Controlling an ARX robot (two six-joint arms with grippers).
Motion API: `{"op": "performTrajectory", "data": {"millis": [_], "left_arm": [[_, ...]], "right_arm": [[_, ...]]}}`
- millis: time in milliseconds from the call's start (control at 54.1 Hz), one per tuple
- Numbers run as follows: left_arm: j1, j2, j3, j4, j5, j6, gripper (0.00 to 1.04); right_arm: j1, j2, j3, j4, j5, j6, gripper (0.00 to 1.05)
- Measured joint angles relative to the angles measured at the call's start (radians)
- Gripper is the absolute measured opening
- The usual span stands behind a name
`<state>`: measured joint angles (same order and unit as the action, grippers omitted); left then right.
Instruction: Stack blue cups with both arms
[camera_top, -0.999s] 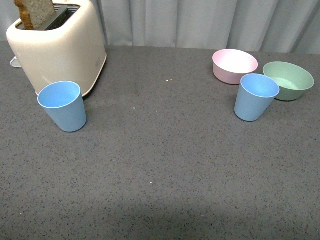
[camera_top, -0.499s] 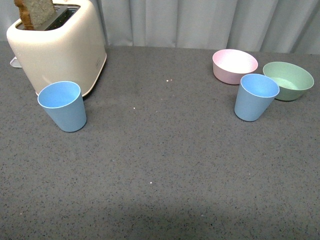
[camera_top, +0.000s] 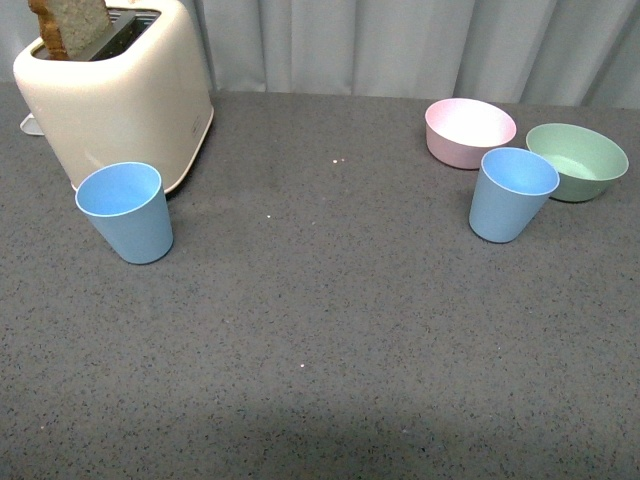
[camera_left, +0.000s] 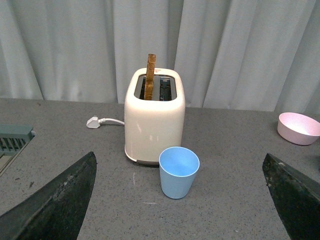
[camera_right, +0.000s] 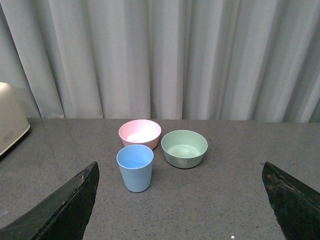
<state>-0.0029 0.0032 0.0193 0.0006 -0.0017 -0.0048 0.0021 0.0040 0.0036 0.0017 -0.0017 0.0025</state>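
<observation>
Two light blue cups stand upright and apart on the grey table. One blue cup (camera_top: 127, 211) is at the left, just in front of the toaster; it also shows in the left wrist view (camera_left: 178, 171). The other blue cup (camera_top: 511, 194) is at the right, in front of the two bowls; it also shows in the right wrist view (camera_right: 135, 167). Neither arm shows in the front view. My left gripper (camera_left: 185, 200) is open and empty, well short of the left cup. My right gripper (camera_right: 182, 200) is open and empty, well short of the right cup.
A cream toaster (camera_top: 115, 92) with a slice of bread in it stands at the back left, its white plug (camera_left: 93, 122) lying to the left of it. A pink bowl (camera_top: 469, 131) and a green bowl (camera_top: 577, 160) sit at the back right. A grey curtain hangs behind the table.
</observation>
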Motion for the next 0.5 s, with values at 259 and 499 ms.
{"op": "performTrajectory", "data": {"millis": [259,499], "left_arm": [[0.000,0.000,0.000,0.000,0.000,0.000,0.98],[-0.010,0.458,0.114,-0.006,-0.209,-0.182,0.98]], "right_arm": [[0.000,0.000,0.000,0.000,0.000,0.000,0.95],[0.000,0.000,0.000,0.000,0.000,0.000,0.95]]}}
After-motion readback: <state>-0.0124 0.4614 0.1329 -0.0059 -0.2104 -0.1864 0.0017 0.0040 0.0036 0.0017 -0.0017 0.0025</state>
